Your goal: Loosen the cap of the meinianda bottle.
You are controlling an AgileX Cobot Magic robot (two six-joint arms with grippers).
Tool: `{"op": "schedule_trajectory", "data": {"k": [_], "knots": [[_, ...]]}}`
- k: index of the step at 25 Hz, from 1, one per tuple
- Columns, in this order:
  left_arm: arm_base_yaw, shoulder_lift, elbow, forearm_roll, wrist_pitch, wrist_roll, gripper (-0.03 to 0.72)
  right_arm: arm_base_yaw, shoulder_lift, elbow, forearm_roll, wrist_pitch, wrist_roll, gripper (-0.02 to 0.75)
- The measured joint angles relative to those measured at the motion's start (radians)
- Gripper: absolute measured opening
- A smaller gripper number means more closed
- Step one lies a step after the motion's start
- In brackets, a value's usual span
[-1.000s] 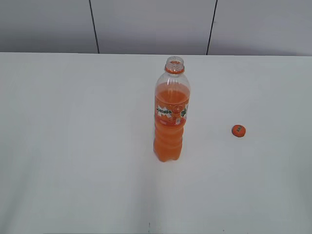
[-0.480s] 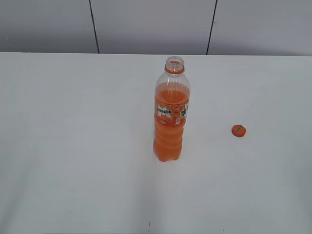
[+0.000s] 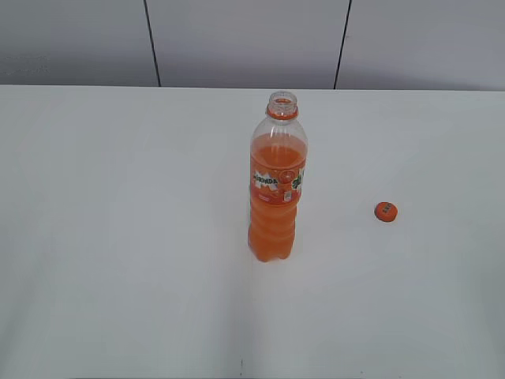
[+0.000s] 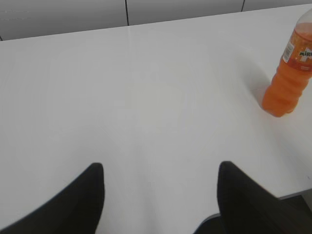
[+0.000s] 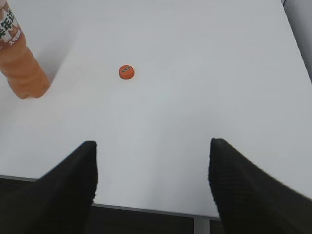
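The meinianda bottle (image 3: 276, 185) stands upright on the white table (image 3: 118, 237) with its mouth open and no cap on it. It also shows at the right edge of the left wrist view (image 4: 288, 80) and at the left edge of the right wrist view (image 5: 18, 61). The cap (image 3: 385, 212) lies flat on the table to the right of the bottle, apart from it, and shows in the right wrist view (image 5: 126, 71). My left gripper (image 4: 161, 168) is open and empty, well above the table's near part. My right gripper (image 5: 152, 146) is open and empty over the table's near edge. Neither gripper shows in the exterior view.
A grey panelled wall (image 3: 245, 39) runs behind the table's far edge. The table's near edge (image 5: 146, 208) and its right edge (image 5: 295, 36) show in the right wrist view, with dark floor beyond.
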Motion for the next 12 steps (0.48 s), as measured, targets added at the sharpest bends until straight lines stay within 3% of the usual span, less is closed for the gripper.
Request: {"op": "schedule_trajectory", "data": {"k": [7,12], "knots": [[0.011,0.000,0.000,0.001,-0.001,-0.001,0.436,-0.002,0.000,0.000,-0.001,-0.001,0.000,0.533],[0.088,0.000,0.000,0.001,-0.001,-0.002,0.436,-0.054,0.000,0.000,-0.001,-0.001,0.000,0.533]]}}
